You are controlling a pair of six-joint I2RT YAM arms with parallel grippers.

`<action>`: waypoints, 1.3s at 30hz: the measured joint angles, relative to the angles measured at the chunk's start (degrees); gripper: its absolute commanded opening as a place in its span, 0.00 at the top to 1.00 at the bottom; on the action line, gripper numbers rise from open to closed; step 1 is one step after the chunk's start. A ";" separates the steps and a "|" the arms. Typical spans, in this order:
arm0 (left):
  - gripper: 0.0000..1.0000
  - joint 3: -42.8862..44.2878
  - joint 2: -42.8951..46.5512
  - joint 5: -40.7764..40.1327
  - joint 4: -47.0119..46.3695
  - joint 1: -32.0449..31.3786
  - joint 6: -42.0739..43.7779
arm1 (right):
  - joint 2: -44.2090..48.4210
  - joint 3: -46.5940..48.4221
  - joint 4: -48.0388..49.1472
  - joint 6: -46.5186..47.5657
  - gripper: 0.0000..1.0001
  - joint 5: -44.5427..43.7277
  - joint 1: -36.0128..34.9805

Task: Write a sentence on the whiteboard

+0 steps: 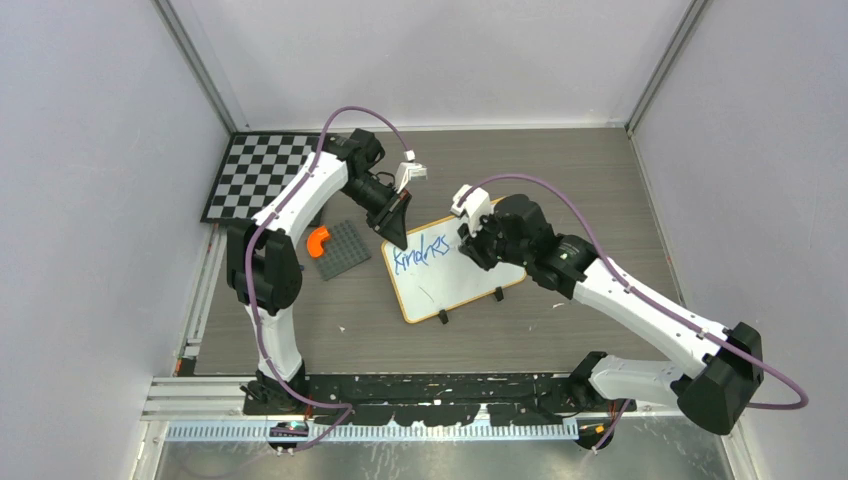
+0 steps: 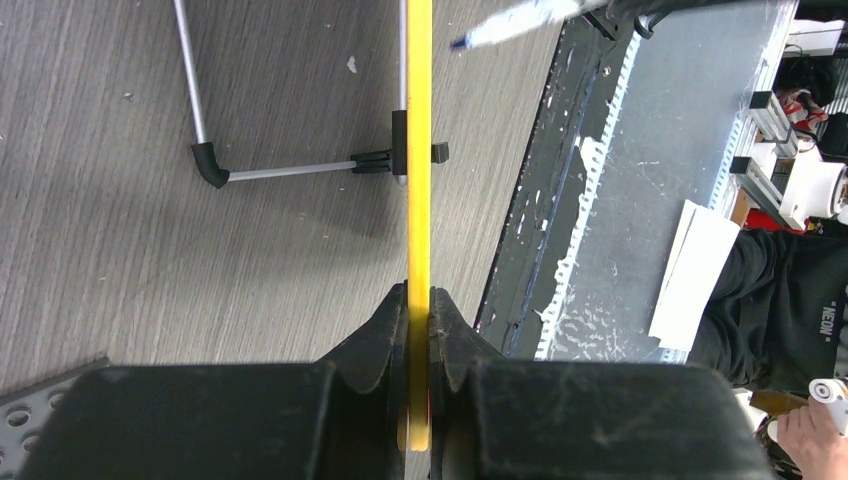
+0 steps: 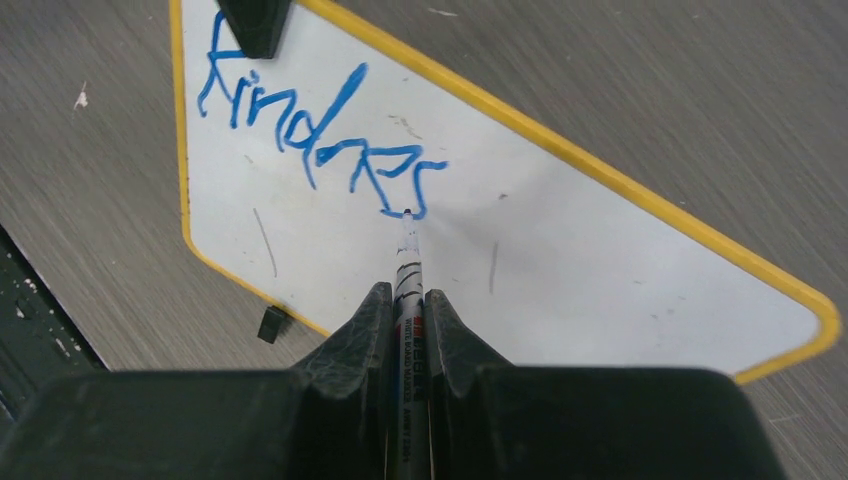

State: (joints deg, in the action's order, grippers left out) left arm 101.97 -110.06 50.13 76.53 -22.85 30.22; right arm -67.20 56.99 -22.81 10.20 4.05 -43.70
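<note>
Top external view: the whiteboard (image 1: pixel 455 285) sits near the middle of the tabletop (image 1: pixel 600 170), well apart from every edge, with its writing face turned up toward the camera.

1. Left arm. The left gripper (image 1: pixel 397 228) is pressed together on the board's frame (image 2: pixel 418 200) at the upper-left corner. The left wrist view shows the frame edge-on as a yellow strip pinched between both fingers. This grip braces the board.

2. Right arm. The right gripper (image 3: pixel 405 310) is pinching a marker (image 3: pixel 408 265), barrel in line with the fingers and tip pointing at the board. The tip sits at the lower end of the last blue stroke and appears to touch the surface.

3. Work done. The sentence (image 1: pixel 425 252) consists so far of 1 blue word on the top line, starting at the upper-left corner of the board and reading roughly "kindnes". The right half and the lower half of the board carry only faint stray marks.

Step in hand, as judged: writing line 1, at the final letters of word 1. The task is well short of complete.

Next move, as judged: finish the current letter with light, even tip pressure, lift the tip clear, then shift right across the blank area or drop to line 2. The left grip should hold firm so the board does not slide under the stroke.
</note>
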 measured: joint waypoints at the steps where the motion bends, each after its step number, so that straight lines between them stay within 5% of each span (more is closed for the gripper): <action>1: 1.00 0.00 0.02 -0.02 0.00 0.00 0.00 | 0.66 0.00 -0.02 -0.02 1.00 -0.13 0.57; 39: 1.00 0.00 0.02 -0.13 -0.15 0.00 0.02 | -0.72 1.27 1.77 -0.72 1.00 -0.90 3.17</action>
State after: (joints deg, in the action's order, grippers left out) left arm 101.97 -110.04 50.00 76.38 -22.85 30.24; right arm -67.92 58.26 -21.04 9.47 3.16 -40.53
